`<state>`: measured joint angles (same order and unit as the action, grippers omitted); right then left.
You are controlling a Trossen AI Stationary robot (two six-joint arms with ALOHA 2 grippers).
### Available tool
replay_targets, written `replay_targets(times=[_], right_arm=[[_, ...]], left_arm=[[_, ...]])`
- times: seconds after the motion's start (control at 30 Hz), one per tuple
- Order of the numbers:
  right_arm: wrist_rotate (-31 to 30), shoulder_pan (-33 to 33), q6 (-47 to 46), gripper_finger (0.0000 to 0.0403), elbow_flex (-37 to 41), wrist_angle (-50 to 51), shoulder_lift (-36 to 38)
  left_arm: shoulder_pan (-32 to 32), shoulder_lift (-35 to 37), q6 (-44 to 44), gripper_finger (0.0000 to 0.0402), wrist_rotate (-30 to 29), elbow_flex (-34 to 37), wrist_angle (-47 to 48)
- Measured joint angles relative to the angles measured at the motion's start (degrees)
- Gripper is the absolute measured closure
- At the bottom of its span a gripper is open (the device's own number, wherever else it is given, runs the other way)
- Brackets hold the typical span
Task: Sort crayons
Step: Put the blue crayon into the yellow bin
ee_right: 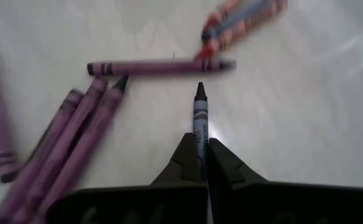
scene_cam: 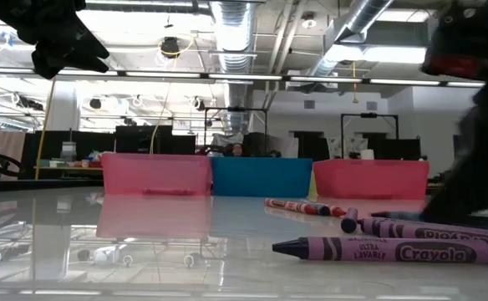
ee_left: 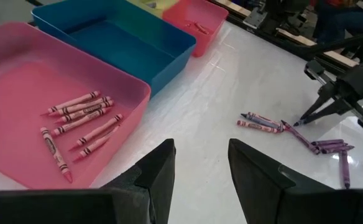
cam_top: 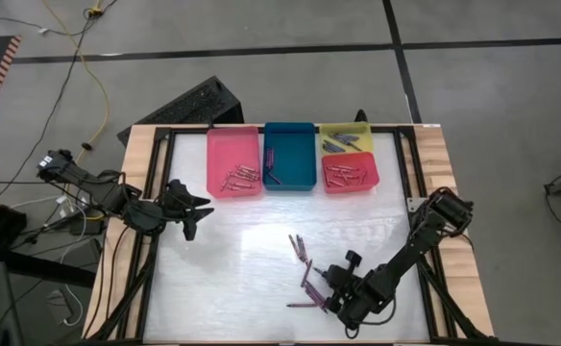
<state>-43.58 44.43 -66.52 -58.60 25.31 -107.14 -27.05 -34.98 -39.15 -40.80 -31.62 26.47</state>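
A dark blue-grey crayon (ee_right: 199, 118), a slim paper-wrapped stick with a pointed tip, is pinched between the narrow fingers of the right gripper (ee_right: 199, 163), which sits low over the glossy white table (cam_top: 232, 279) toward its near right corner. Just ahead of its tip lies a purple crayon (ee_right: 160, 66) crosswise, and a fan of purple crayons (ee_right: 76, 134) lies beside the gripper, touching one another along their lengths. A short way toward the table's middle a small cluster of red and dark crayons (ee_left: 260, 122) lies flat. In the low view the nearest purple wrapper (scene_cam: 394, 250) bears printed lettering.

Along the far edge stand shallow rectangular plastic trays with smooth walls and rounded corners. The pink tray (cam_top: 232, 142) holds a loose group of pink crayons (ee_left: 82, 118) near its front wall. The teal tray (cam_top: 290, 130) next to it holds a few dark crayons (cam_top: 272, 165) at one side. The yellow tray (cam_top: 346, 131) holds grey crayons (cam_top: 336, 145), and the red tray (cam_top: 350, 185) in front of it holds red crayons (cam_top: 342, 173).

The left gripper (ee_left: 200, 171) hovers above the table near its left edge, its wedge-shaped black fingers set narrowly apart and holding nothing.
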Motion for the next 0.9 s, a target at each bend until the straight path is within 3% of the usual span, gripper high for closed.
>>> replay_targets(times=[0.1,0.33,0.6,0.9], right_arm=[[-2.6,-1.0,6.2,0.0395,-1.3,0.4,-0.3],[-4.3,-5.7,7.1,0.0395,-5.0,3.5,0.1],[-4.6,-12.4,8.1,0.0395,-10.4,19.2,1.9],[-4.8,-23.6,27.0,0.0395,-11.2,24.4,12.4]], left_arm=[[0.0,0.0,0.1,0.0262,-0.5,0.0,0.0],[0.0,0.0,0.1,0.0262,-0.7,0.0,-0.1],[0.0,0.0,0.6,0.0262,-1.7,0.0,0.0],[0.0,0.0,0.6,0.0262,-2.1,0.0,0.2]])
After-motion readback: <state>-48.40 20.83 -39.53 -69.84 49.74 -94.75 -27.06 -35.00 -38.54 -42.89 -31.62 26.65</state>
